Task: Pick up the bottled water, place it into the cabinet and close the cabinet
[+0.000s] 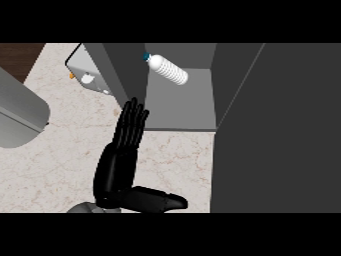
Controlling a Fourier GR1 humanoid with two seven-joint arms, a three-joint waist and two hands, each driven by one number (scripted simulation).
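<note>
The bottled water (167, 70), white ribbed with a teal cap, lies on its side at the back of the cabinet's grey shelf (180, 107). The cabinet's door (121, 70) stands open, its big dark panel on the right. My left hand (121, 150) reaches up from the lower edge with straight fingers; its fingertips (134, 105) are at the near end of the cabinet's left side wall, and the thumb sticks out to the right near the wrist. It holds nothing. My right hand is out of view.
A dark cabinet panel (291, 125) fills the right side. A large grey rounded body (7, 107) juts in at the left edge. A light grey box (88, 72) sits on the marble counter (47, 165) to the left of the cabinet's left side wall.
</note>
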